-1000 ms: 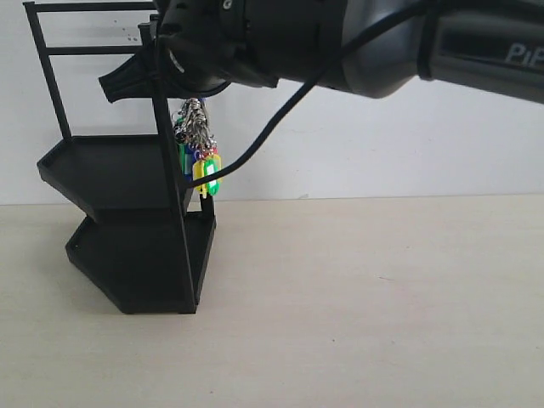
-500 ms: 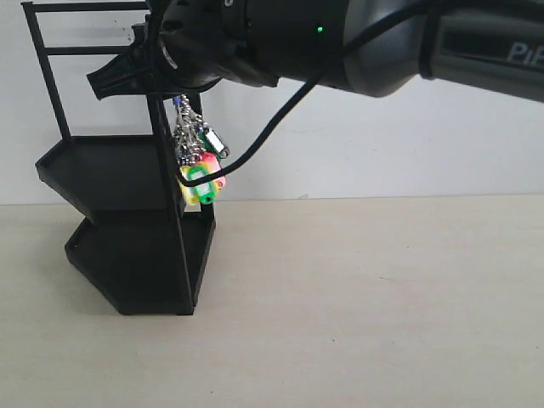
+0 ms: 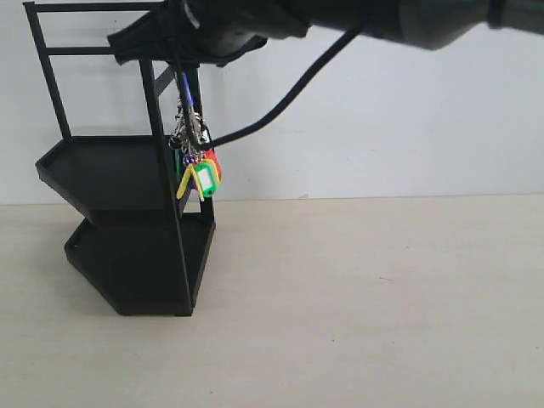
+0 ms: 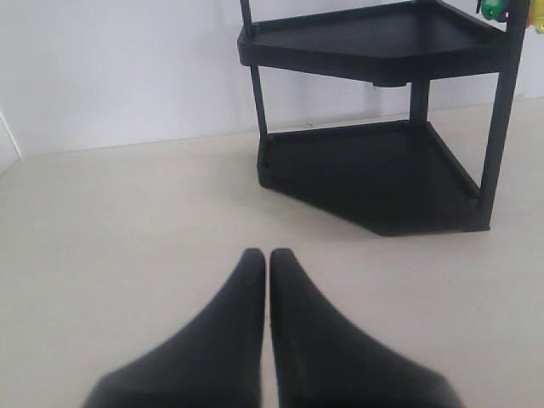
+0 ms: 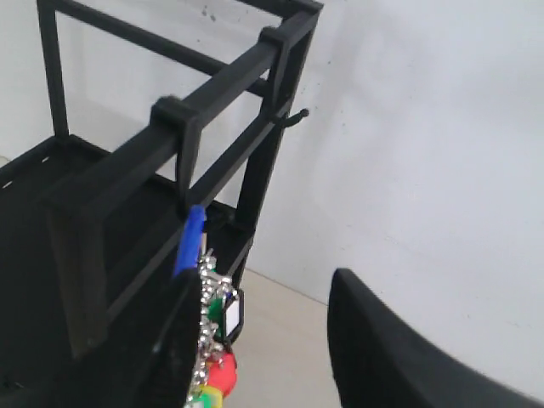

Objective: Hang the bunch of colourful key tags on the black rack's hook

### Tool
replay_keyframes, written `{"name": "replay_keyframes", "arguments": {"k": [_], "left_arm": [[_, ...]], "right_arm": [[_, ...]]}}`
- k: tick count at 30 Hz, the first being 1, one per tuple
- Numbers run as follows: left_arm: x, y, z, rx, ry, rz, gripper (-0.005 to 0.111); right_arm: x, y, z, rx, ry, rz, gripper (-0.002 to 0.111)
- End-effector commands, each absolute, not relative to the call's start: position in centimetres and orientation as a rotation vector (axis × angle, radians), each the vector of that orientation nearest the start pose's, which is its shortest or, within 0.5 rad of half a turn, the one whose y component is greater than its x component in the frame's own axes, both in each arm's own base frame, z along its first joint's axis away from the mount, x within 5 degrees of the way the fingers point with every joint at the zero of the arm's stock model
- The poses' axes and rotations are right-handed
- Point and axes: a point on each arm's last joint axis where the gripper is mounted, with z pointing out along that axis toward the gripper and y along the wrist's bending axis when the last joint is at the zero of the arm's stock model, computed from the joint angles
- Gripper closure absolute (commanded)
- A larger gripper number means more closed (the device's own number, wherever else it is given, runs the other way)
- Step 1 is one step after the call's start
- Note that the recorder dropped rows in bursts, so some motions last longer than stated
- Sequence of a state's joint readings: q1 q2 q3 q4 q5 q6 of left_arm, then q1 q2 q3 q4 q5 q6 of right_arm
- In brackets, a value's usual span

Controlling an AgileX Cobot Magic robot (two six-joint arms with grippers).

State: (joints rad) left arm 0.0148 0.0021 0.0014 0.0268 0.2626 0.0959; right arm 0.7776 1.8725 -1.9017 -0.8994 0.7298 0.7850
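Observation:
The colourful key tag bunch hangs free beside the black rack, strung by a blue tag from the upper rail. In the right wrist view the blue tag runs up to a bracket under the rail, and the bunch dangles right beside one finger. I cannot make out the hook that carries it. A second small hook further along the rail is bare. My right gripper is open and holds nothing; it sits high by the rail. My left gripper is shut and empty, low over the table.
The rack's two angular trays hold nothing. A white wall stands just behind the rack. The pale tabletop stretches to the right of the rack. A black cable loops down from the right arm near the bunch.
My right arm has risen, and the bunch that hung under its gripper now hangs from the rack's upper rail. The tags have swung.

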Motion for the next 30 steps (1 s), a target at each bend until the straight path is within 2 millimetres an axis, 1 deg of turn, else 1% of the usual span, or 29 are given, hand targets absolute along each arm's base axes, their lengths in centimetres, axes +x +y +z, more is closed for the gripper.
{"name": "replay_keyframes", "arguments": {"k": [1,2,4,5,6,8,9,11,13,19,21,22,23,24,26,27,28,29,30], "left_arm": [[5.5,0.1,19.0,0.088,1.737,0.103,0.102],[5.5,0.1,19.0,0.088,1.737,0.103,0.102],[5.5,0.1,19.0,0.088,1.737,0.103,0.102],[5.5,0.1,19.0,0.088,1.737,0.103,0.102],[5.5,0.1,19.0,0.088,1.737,0.103,0.102],[5.5,0.1,19.0,0.088,1.737,0.103,0.102],[5.5,0.1,19.0,0.088,1.737,0.103,0.102],[5.5,0.1,19.0,0.088,1.737,0.103,0.102],[5.5,0.1,19.0,0.088,1.737,0.103,0.102],[5.5,0.1,19.0,0.088,1.737,0.103,0.102],[5.5,0.1,19.0,0.088,1.737,0.103,0.102],[5.5,0.1,19.0,0.088,1.737,0.103,0.102],[5.5,0.1,19.0,0.088,1.737,0.103,0.102],[5.5,0.1,19.0,0.088,1.737,0.103,0.102],[5.5,0.1,19.0,0.088,1.737,0.103,0.102],[5.5,0.1,19.0,0.088,1.737,0.103,0.102],[5.5,0.1,19.0,0.088,1.737,0.103,0.102],[5.5,0.1,19.0,0.088,1.737,0.103,0.102],[5.5,0.1,19.0,0.088,1.737,0.103,0.102]], "right_arm": [[33.1,25.9,42.9,-0.289,1.865,0.048,0.063],[32.9,25.6,43.2,-0.284,1.873,0.046,0.063],[32.5,25.0,43.6,-0.274,1.892,0.010,0.067],[32.3,24.6,43.7,-0.271,1.906,-0.020,0.073],[32.0,24.1,43.9,-0.267,1.925,-0.057,0.082],[31.7,23.2,43.8,-0.286,1.970,-0.153,0.106],[31.6,22.9,43.6,-0.296,1.997,-0.205,0.108],[31.2,22.1,43.6,-0.303,2.040,-0.285,0.108],[30.8,21.5,43.8,-0.299,2.067,-0.327,0.108],[28.9,19.5,45.0,-0.314,2.095,-0.369,0.108],[27.7,18.4,45.3,-0.320,2.097,-0.371,0.108],[27.0,17.7,45.6,-0.317,2.094,-0.368,0.108],[26.2,16.9,45.3,-0.323,2.103,-0.376,0.108],[25.3,16.0,45.5,-0.309,2.101,-0.366,0.108],[23.6,14.3,45.3,-0.294,2.086,-0.342,0.108],[22.9,13.7,44.8,-0.293,2.080,-0.341,0.108],[21.1,11.8,44.2,-0.288,2.041,-0.330,0.108],[20.4,11.1,43.9,-0.285,2.026,-0.335,0.108],[18.7,9.0,43.0,-0.266,1.986,-0.360,0.108]]}}
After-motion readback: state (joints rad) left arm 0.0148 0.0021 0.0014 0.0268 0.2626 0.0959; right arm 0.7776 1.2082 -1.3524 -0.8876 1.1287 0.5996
